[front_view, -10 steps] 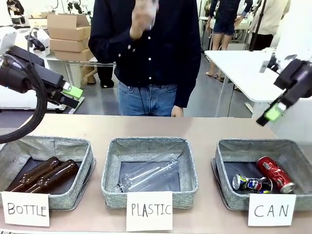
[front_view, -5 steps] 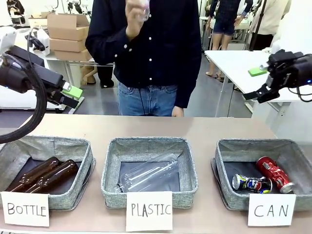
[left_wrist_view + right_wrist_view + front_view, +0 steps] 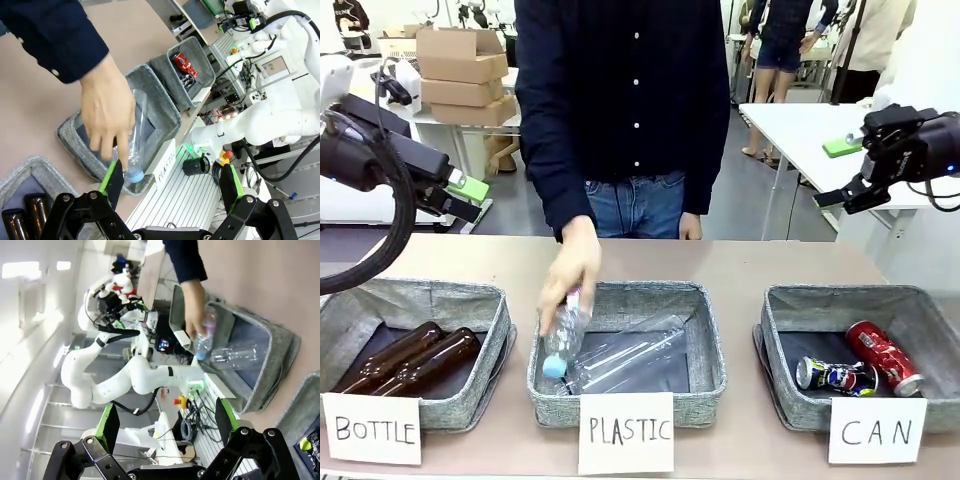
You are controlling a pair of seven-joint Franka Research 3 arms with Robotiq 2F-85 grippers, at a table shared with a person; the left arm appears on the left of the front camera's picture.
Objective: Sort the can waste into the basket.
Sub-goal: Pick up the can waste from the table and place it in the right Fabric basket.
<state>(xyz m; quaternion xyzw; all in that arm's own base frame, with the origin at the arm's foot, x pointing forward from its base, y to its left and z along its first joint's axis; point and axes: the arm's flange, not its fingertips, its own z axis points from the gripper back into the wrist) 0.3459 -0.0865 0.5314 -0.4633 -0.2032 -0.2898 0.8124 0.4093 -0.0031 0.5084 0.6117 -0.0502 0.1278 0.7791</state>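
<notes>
While both arms hang raised at the table's sides, the sorting of cans looks finished. At far left, the left gripper (image 3: pixel 470 190) hovers over the grey woven basket carded "BOTTLE" (image 3: pixel 480 300), jaws spread wide with nothing between them; two brown glass bottles (image 3: pixel 410 360) lie inside. In the middle, the person's hand (image 3: pixel 570 270) lowers a clear plastic bottle with a blue cap (image 3: pixel 560 340) into the grey basket carded "PLASTIC" (image 3: pixel 710 340), where another clear bottle (image 3: pixel 630 355) already rests. To the right, the grey woven basket carded "CAN" (image 3: pixel 775 310) holds both cans: the dented dark blue and silver can (image 3: pixel 836 377) touching the dented red can (image 3: pixel 884 357). No can remains on the tabletop, so I judge nothing is left for this task. Above, the right gripper (image 3: pixel 840 170) is raised, jaws wide and empty.

A second earlier the hand held that bottle up at chest height, and the right gripper pointed downward nearer the basket; it has since swung up and level.
</notes>
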